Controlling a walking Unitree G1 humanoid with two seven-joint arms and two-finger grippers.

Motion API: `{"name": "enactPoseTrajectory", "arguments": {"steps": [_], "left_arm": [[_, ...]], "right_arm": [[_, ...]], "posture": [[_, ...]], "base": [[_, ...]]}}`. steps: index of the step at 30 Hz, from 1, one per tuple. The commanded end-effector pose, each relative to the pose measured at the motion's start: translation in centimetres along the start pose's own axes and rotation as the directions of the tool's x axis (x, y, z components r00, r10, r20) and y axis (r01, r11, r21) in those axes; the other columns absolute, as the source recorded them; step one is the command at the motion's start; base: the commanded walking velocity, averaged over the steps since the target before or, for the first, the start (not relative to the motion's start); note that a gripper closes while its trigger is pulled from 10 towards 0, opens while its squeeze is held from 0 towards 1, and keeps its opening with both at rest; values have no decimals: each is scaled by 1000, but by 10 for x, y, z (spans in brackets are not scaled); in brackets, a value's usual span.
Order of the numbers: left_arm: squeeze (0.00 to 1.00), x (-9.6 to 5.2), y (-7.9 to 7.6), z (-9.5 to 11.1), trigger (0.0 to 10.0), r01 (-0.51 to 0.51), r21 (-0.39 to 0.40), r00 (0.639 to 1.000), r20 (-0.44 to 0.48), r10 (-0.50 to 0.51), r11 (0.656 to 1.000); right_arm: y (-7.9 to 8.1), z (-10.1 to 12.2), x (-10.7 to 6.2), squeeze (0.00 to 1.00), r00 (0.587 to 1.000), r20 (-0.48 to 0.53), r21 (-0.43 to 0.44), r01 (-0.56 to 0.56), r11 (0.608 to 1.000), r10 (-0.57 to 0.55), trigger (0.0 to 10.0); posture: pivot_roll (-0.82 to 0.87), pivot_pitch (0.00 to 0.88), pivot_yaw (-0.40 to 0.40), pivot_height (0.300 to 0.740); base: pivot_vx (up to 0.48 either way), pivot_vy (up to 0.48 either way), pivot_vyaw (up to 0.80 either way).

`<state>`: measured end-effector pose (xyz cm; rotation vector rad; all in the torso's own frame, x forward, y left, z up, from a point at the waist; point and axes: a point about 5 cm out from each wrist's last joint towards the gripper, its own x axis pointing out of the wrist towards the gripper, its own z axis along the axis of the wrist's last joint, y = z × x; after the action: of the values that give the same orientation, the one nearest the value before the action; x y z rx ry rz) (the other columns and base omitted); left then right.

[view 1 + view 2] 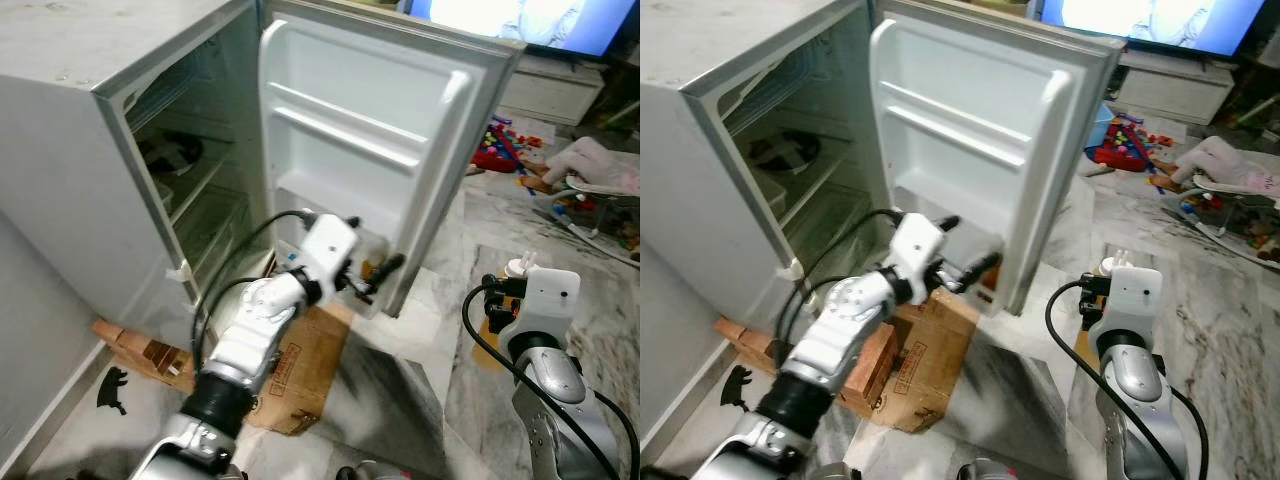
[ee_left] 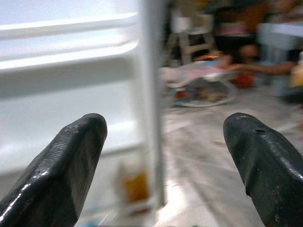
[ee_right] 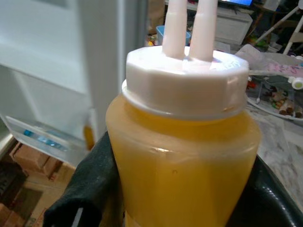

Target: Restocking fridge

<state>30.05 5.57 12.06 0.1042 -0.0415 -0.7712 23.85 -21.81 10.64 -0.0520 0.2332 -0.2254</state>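
Note:
The small fridge [image 1: 90, 150] stands open, its white door [image 1: 370, 130] swung wide toward me. My left gripper [image 1: 378, 278] is open at the door's lowest shelf, close to the door's edge. In the left wrist view its fingers [image 2: 71, 156] frame that edge, and a blurred orange item [image 2: 135, 187] stands in the shelf. To the right, beyond the door, my right gripper [image 1: 500, 300] is shut on a yellow squeeze bottle [image 3: 184, 156]. The bottle is upright and has a white cap [image 3: 187, 80] with two nozzles. A dark bowl [image 1: 170, 152] rests on a shelf inside the fridge.
A flattened cardboard box [image 1: 300, 370] and bricks [image 1: 140, 350] lie on the floor under the door and the fridge front. Toys [image 1: 500, 145] and a pale bundle [image 1: 600, 165] clutter the marble floor at the far right. A small black figure [image 1: 112, 390] lies at the lower left.

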Motion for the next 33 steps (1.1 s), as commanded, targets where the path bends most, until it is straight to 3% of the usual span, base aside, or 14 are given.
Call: {"name": "enactPoseTrajectory", "arguments": {"steps": [1, 3, 5, 7, 8, 9, 14, 24, 30, 33], "left_arm": [[0, -18, 16, -3, 10000, -108, -17, 994, -2, 108, 994], [0, -41, 32, -11, 10000, -230, -28, 973, -26, 230, 973], [0, -53, 40, -16, 10000, -304, -20, 952, -42, 303, 952], [0, -72, 50, -23, 10000, -420, -28, 906, -62, 418, 907], [0, -72, 50, -23, 10000, -420, -28, 906, -62, 418, 907], [0, -89, 55, -30, 10000, -511, -28, 858, -86, 507, 859], [0, -108, 55, -39, 10000, -585, -35, 807, -122, 577, 811], [0, -110, 52, -39, 10000, -610, -29, 787, -138, 602, 792], [0, -110, 63, -37, 10000, -667, 48, 733, -133, 667, 744], [0, -111, 65, -36, 10000, -670, 55, 730, -129, 671, 740]], "right_arm": [[0, 3, 3, 0, 1000, 16, 2, 12, 1000, -12, 10000], [2, 3, 8, 0, 1000, 20, 12, 1, 1000, -2, 10000], [5, 4, 11, 0, 999, 31, 15, -16, 1000, 16, 10000], [10, 7, 14, 0, 996, 64, -10, -56, 998, 57, 10000], [10, 7, 14, 0, 996, 64, -10, -56, 998, 57, 10000], [13, 8, 17, 0, 993, 81, -24, -88, 996, 90, 10000], [14, 10, 23, 0, 992, 85, -45, -92, 995, 95, 10000], [20, 12, 34, 0, 988, 102, -65, -110, 992, 116, 10000], [23, 12, 35, 0, 985, 107, -54, -133, 990, 138, 10000], [25, 13, 37, 0, 982, 110, -59, -146, 988, 152, 10000]], "posture": [[-8, 0, -53, 740], [0, 0, -55, 740], [6, 0, -51, 740], [8, 0, -49, 740], [8, 0, -49, 740], [14, 0, -53, 740], [32, 0, -73, 740], [35, 0, -78, 740], [35, 0, -67, 740], [36, 0, -65, 740]], "base": [[0, -371, 0], [0, -426, 0], [0, -480, 0], [0, -472, 0], [0, -472, 0], [0, -472, 0], [0, -478, 0], [0, -480, 0], [0, -471, 0], [0, -462, 0]]}}
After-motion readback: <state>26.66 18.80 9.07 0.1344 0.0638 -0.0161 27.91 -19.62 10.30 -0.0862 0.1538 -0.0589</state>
